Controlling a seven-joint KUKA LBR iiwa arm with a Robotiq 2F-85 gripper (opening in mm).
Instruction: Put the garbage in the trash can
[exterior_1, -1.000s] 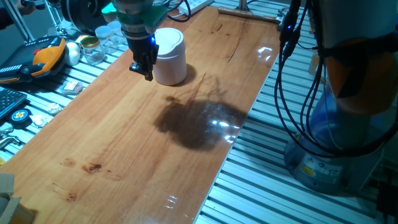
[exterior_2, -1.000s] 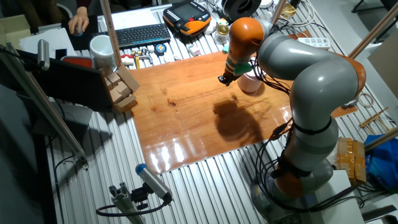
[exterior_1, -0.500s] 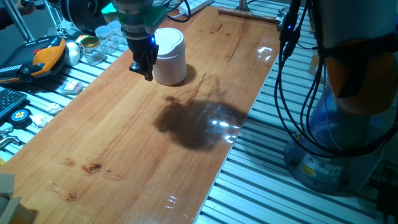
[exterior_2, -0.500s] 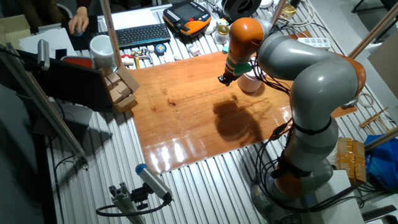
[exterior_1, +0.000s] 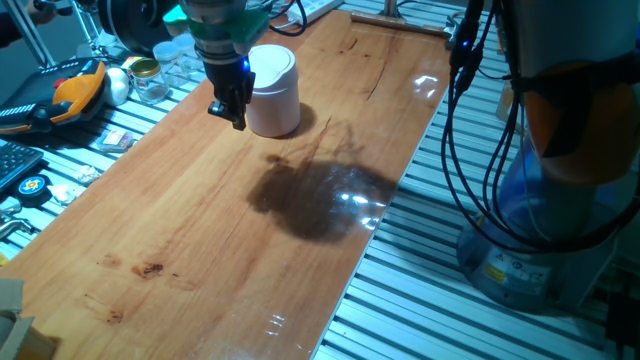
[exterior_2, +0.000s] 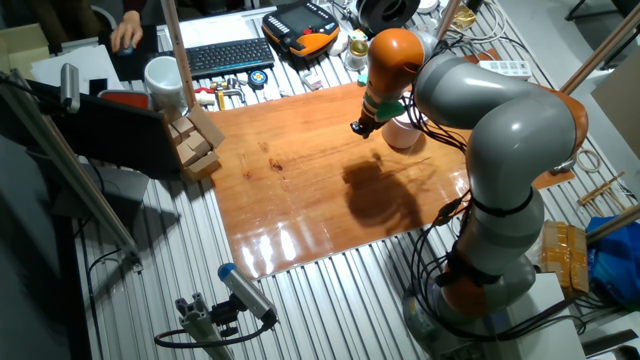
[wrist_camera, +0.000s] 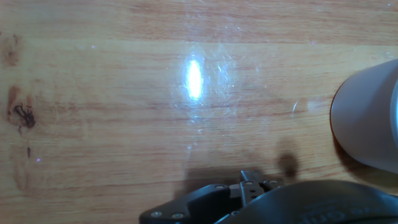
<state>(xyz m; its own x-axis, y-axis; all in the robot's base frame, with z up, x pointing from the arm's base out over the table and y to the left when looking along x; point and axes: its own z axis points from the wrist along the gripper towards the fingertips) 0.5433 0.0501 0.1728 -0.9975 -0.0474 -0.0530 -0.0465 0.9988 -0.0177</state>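
Note:
The trash can (exterior_1: 273, 90) is a small white bin with a domed lid, standing upright at the far end of the wooden table (exterior_1: 200, 230). It also shows in the other fixed view (exterior_2: 403, 131) and at the right edge of the hand view (wrist_camera: 368, 118). My gripper (exterior_1: 229, 113) hangs just left of the bin, close to its side and well above the wood; it also shows in the other fixed view (exterior_2: 362, 127). Its dark fingertips are shut together with nothing seen between them. The crumpled white wad of garbage is not visible in any view.
Clear glass jars (exterior_1: 160, 72), an orange tool (exterior_1: 75, 88) and flat paper scraps (exterior_1: 118, 138) lie off the table's left edge. A keyboard (exterior_2: 228, 56), a white cup (exterior_2: 164, 78) and wooden blocks (exterior_2: 195, 140) sit at the other end. Cables (exterior_1: 465, 120) hang at the right.

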